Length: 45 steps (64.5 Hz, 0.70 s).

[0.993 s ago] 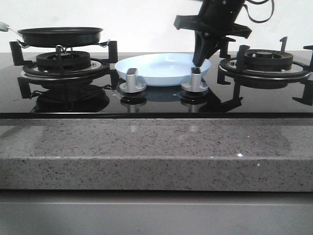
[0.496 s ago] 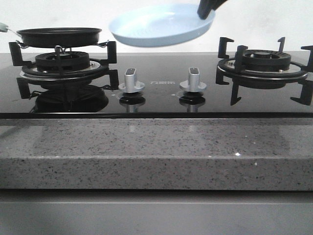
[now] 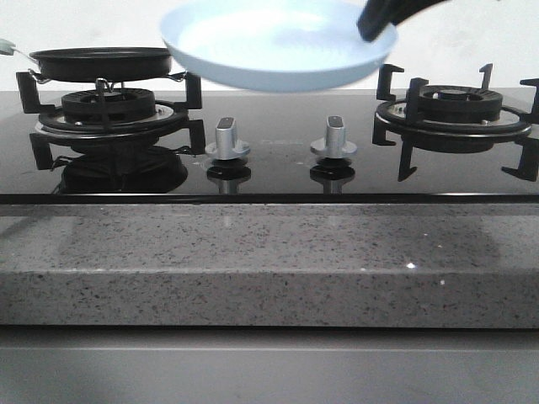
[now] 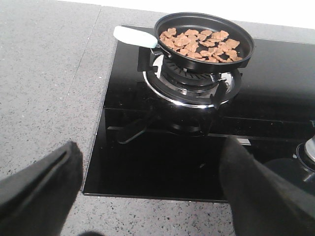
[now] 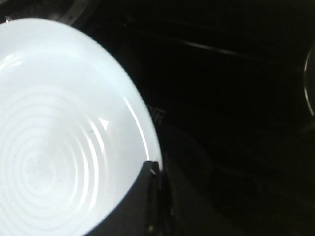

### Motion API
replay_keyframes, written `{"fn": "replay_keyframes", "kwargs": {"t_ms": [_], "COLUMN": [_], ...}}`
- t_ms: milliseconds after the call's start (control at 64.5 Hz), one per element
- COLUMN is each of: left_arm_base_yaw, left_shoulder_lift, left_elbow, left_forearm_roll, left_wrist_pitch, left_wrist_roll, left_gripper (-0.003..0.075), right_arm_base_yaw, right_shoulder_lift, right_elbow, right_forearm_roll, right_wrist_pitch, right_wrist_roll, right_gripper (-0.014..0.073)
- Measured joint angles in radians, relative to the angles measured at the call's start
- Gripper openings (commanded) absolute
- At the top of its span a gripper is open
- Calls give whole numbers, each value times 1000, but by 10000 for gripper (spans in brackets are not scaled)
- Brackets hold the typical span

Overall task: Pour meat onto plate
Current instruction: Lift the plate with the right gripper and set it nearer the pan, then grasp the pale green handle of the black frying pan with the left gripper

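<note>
The pale blue plate [image 3: 274, 46] hangs in the air above the hob's middle, tilted, with nothing in it. My right gripper [image 3: 376, 29] is shut on its right rim; the right wrist view shows the plate [image 5: 54, 128] and one finger [image 5: 147, 196] over its edge. The meat [image 4: 199, 43] lies in the black frying pan [image 4: 204, 37] on the left burner. The pan also shows in the front view [image 3: 101, 61]. My left gripper [image 4: 150, 191] is open and empty, above the hob's near left corner, well short of the pan.
The pan's pale handle [image 4: 135, 37] points away from the hob. Two silver knobs [image 3: 229, 139] [image 3: 334, 137] stand at the hob's front middle. The right burner grate [image 3: 455, 109] is bare. A speckled grey counter [image 3: 269, 261] runs along the front.
My right gripper has lifted the plate from the hob between the burners, up and toward the front. The pan has not moved.
</note>
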Motion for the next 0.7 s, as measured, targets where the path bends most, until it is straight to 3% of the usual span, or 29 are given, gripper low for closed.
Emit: {"fn": "replay_keyframes", "kwargs": {"t_ms": [279, 698], "left_arm_base_yaw": [0, 0], "left_shoulder_lift": [0, 0], "left_elbow": [0, 0], "left_forearm_roll": [0, 0], "left_wrist_pitch": [0, 0], "left_wrist_roll": [0, 0], "left_gripper": [566, 566], "right_arm_base_yaw": [23, 58], "right_shoulder_lift": [-9, -15], "right_elbow": [180, 194], "right_forearm_roll": [8, 12], "right_wrist_pitch": [-102, -185], "right_wrist_roll": [-35, -45], "right_gripper": [-68, -68]}}
